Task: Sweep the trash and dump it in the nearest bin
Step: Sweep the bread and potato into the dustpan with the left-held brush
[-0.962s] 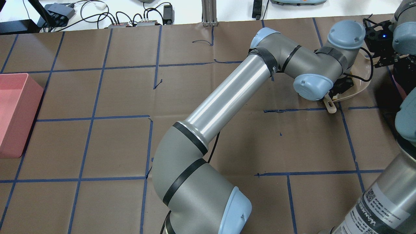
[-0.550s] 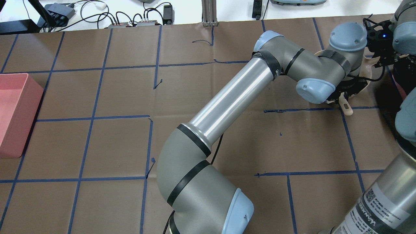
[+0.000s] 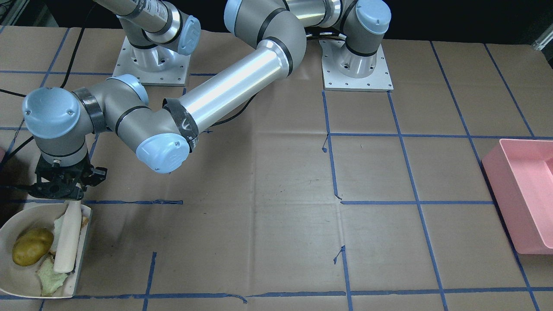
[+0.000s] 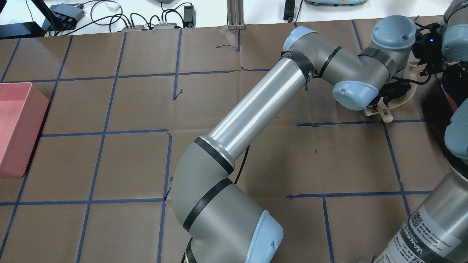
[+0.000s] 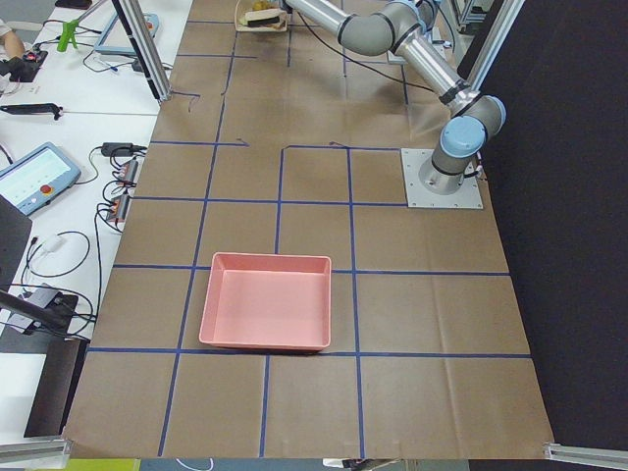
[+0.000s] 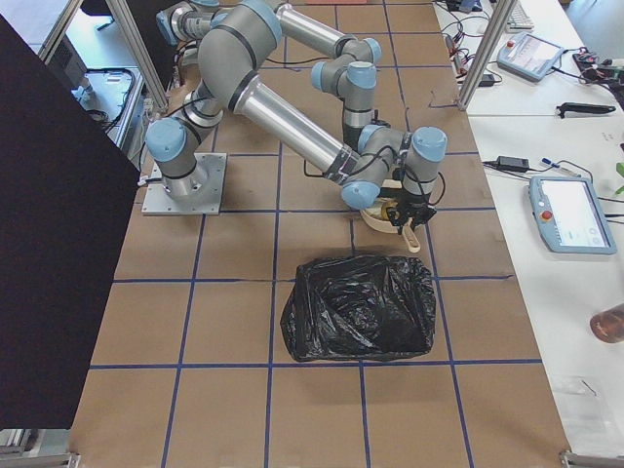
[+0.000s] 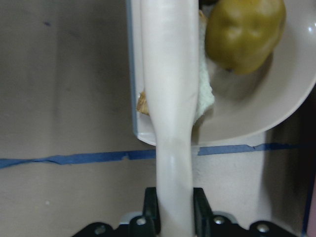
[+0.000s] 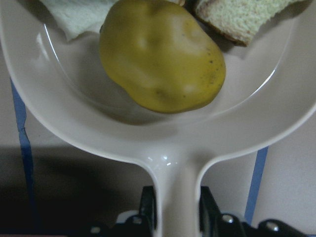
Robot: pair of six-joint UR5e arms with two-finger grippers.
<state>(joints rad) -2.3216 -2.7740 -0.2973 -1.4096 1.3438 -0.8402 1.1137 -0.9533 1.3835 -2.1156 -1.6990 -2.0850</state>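
A cream dustpan (image 3: 17, 283) lies at the table's right end. It holds the yellow-brown potato (image 3: 31, 252) and two torn bread pieces (image 3: 51, 276). My right gripper (image 8: 177, 210) is shut on the dustpan's handle (image 8: 177, 173); the potato (image 8: 160, 54) and bread (image 8: 237, 17) fill its view. My left gripper (image 7: 174, 217) is shut on a cream brush handle (image 7: 170, 123) that lies along the pan's open edge beside the potato (image 7: 244, 34). The arm reaches across the table (image 4: 256, 106). Of the bin, only a pink sliver (image 4: 449, 98) shows, under a black bag (image 6: 356, 307).
The large pink tub (image 4: 16, 124) stands at the far left end of the table, also in the front view (image 3: 522, 194) and the left view (image 5: 267, 314). Blue tape lines grid the brown table. Cables and boxes (image 4: 146, 22) lie beyond the far edge.
The left wrist and the brush moved right over the dustpan, then slightly back and away from me. The dustpan is now more hidden under the wrist.
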